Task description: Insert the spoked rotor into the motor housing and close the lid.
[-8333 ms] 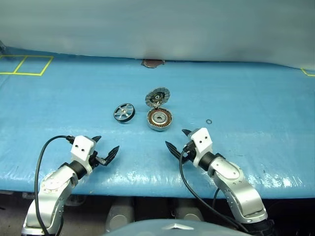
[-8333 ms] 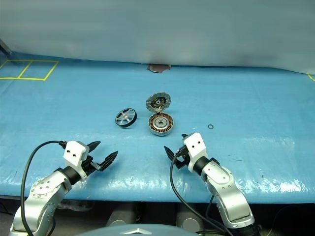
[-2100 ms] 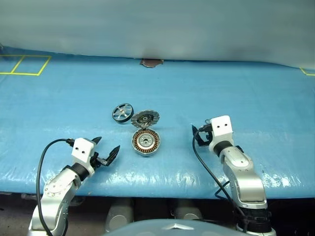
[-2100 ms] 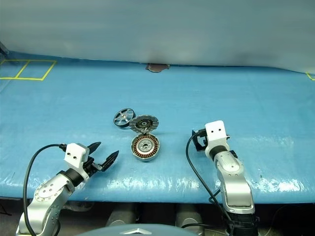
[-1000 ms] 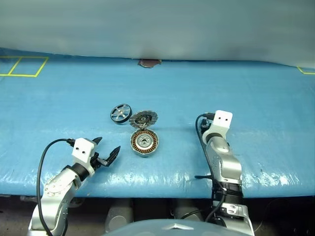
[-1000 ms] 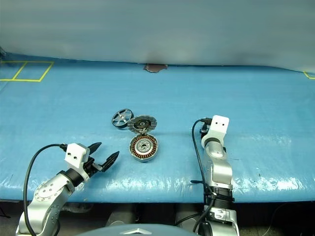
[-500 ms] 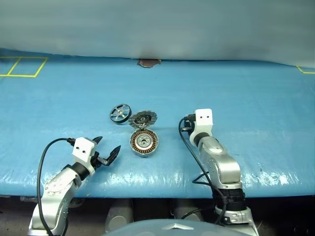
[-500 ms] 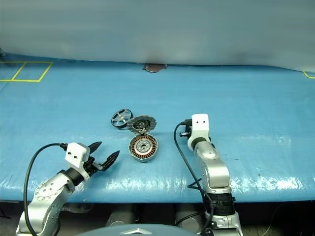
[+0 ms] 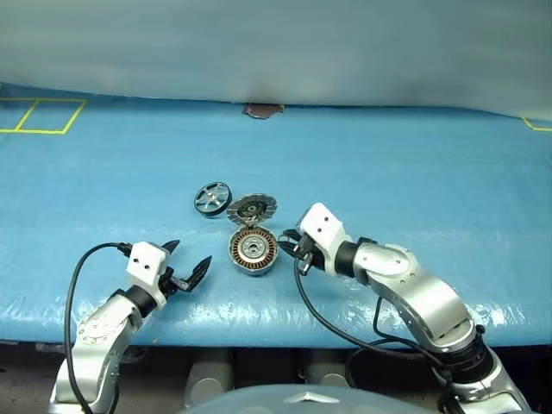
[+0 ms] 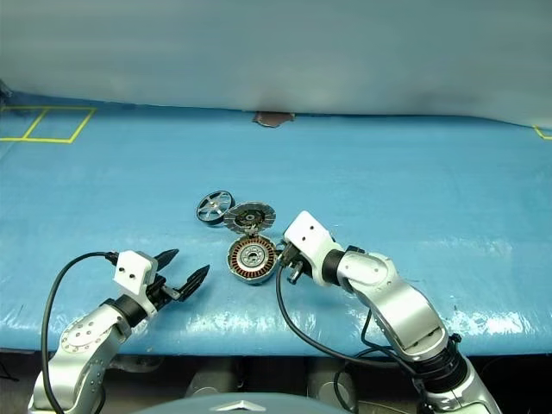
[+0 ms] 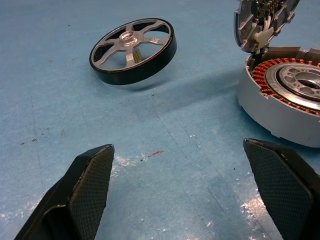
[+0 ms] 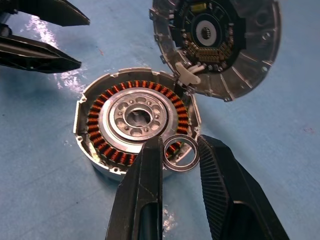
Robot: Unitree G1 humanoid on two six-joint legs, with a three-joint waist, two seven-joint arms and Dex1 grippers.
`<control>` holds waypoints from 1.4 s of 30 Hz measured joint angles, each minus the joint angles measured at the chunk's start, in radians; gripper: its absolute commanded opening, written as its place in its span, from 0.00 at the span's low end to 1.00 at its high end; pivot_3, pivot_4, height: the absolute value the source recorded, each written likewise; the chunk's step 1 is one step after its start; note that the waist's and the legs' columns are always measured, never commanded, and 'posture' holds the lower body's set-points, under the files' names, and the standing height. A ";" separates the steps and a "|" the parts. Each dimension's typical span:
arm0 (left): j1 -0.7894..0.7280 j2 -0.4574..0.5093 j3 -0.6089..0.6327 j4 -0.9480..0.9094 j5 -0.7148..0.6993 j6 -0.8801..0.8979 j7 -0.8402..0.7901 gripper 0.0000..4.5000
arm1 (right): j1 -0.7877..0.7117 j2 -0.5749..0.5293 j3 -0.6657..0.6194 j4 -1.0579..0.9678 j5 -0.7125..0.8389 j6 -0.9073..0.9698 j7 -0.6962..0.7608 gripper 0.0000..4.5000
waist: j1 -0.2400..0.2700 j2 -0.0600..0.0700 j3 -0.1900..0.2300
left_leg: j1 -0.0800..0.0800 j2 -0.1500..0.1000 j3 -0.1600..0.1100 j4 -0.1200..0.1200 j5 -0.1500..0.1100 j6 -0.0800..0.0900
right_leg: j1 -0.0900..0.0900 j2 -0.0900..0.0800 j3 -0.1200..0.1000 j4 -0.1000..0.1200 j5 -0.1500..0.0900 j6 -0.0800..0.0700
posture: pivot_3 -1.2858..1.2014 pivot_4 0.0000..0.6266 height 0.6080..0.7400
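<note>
Glossy dark-rimmed spoked rotor (image 11: 133, 50), matt metal motor housing (image 12: 86, 142)

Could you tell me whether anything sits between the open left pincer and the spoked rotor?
Nothing visible does. Bare blue table cover lies between the open left pincer and the spoked rotor. The housing, lid open, sits off to one side.

Raised lid (image 9: 253, 207) between rotor (image 9: 212, 197) and housing (image 9: 253, 249).

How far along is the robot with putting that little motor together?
Early on. The lid stands open, hinged at the motor housing rim. The right gripper holds a small metal ring just over the housing's edge. The spoked rotor lies apart on the blue sheet, ahead of the open left gripper. Inserting it and closing the lid remain.
</note>
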 measured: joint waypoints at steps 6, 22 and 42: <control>-0.001 0.003 0.000 0.000 0.000 -0.006 -0.014 1.00 | 0.000 0.050 0.054 0.062 -0.011 -0.105 0.015 0.15 | 0.001 0.000 0.000 | 0.000 0.000 0.000 0.000 0.000 0.000 | 0.000 0.000 0.000 0.000 0.000 0.000 | 0.52 0.24 1.00; 0.024 0.086 -0.107 0.005 0.035 -0.188 -0.204 1.00 | -0.054 0.172 0.120 0.287 -0.067 -0.262 0.034 0.15 | 0.001 0.000 0.000 | 0.000 0.000 0.000 0.000 0.000 0.000 | 0.000 0.000 0.000 0.000 0.001 0.000 | 0.52 0.24 1.00; 0.055 0.108 -0.128 0.006 0.030 -0.179 -0.266 1.00 | -0.048 0.172 0.120 0.359 -0.095 -0.290 0.047 0.15 | 0.000 0.000 0.000 | 0.000 0.000 0.000 0.000 0.000 0.000 | 0.000 0.000 0.000 0.000 0.001 0.000 | 0.52 0.24 1.00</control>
